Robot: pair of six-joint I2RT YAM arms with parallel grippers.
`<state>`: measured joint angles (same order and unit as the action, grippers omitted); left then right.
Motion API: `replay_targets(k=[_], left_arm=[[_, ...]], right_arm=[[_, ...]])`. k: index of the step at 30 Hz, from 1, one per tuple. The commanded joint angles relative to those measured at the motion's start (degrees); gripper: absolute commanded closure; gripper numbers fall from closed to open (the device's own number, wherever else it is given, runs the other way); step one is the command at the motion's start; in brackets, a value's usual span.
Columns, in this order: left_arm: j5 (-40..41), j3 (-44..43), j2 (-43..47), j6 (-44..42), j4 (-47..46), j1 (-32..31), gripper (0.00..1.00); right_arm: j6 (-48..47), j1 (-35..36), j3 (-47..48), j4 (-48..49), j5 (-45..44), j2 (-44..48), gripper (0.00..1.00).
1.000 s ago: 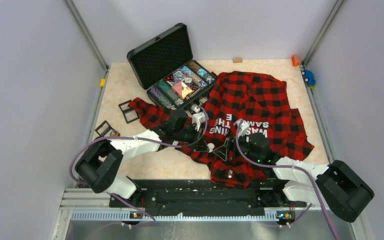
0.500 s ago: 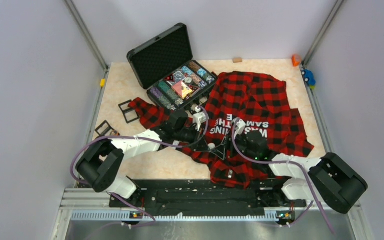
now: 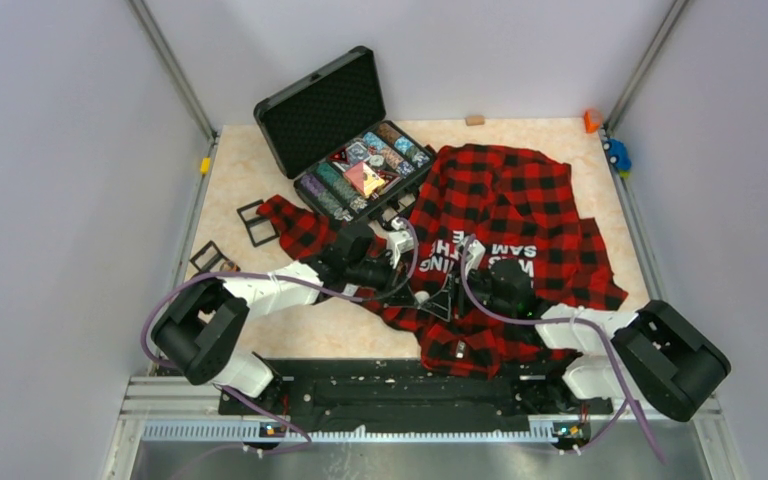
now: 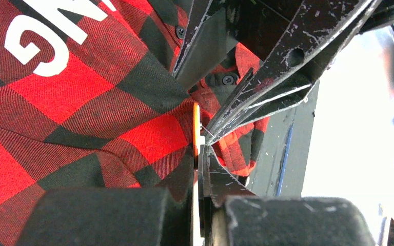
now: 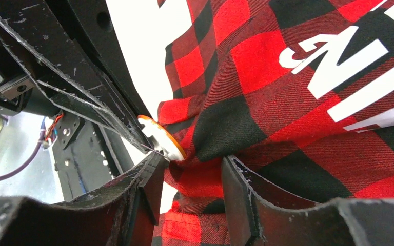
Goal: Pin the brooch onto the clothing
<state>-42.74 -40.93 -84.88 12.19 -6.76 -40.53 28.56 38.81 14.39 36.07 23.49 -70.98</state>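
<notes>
right end effector [image 5: 192,163] leftward, beige table [image 3: 250,172]

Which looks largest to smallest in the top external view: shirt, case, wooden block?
1. shirt
2. case, counted with its open lid
3. wooden block, by far the smallest

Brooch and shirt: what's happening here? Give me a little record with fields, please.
Brooch: round, orange-rimmed, pinched edge-on in the left gripper
Shirt: red-and-black check, white lettering, crumpled on the table
Right gripper: fingers either side of a shirt fold beside the brooch; grip unclear
Pinned: cannot tell
Also: open black case at the far side
</notes>
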Motion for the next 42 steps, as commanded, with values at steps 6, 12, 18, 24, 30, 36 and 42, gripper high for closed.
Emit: replay_targets(k=[6, 12, 18, 24, 30, 36, 42], left_arm=[[-8.1, -1.3, 2.0, -8.2, 4.9, -0.3, 1.0], [-9.4, -1.6, 1.6, -9.4, 5.6, -0.3, 1.0], [-10.1, -2.1, 1.1, -9.5, 5.5, -0.4, 1.0], [-10.5, -1.7, 1.0, -9.4, 5.4, -0.8, 1.0], [-10.8, -1.5, 1.1, -9.4, 5.4, -1.0, 1.0], [-10.4, -1.6, 1.1, -9.4, 5.4, -1.1, 1.0], [-8.9, -0.3, 1.7, -8.7, 4.7, -1.2, 1.0]], right_arm=[[-2.7, -1.2, 4.7, 1.1, 7.7, -2.4, 0.61], [-3.0, -1.3, 6.5, 0.8, 11.1, -5.1, 0.66], [-2.7, -1.3, 7.4, 1.6, 12.5, -8.3, 0.71], [-2.1, -1.3, 8.8, -0.2, 10.2, -9.9, 0.75], [-1.0, -1.3, 10.6, -4.2, 6.0, -10.7, 0.76], [0.6, -1.9, 11.9, -7.2, 2.2, -11.0, 0.77], [3.2, -4.3, 10.3, -6.6, 0.4, -10.0, 0.77]])
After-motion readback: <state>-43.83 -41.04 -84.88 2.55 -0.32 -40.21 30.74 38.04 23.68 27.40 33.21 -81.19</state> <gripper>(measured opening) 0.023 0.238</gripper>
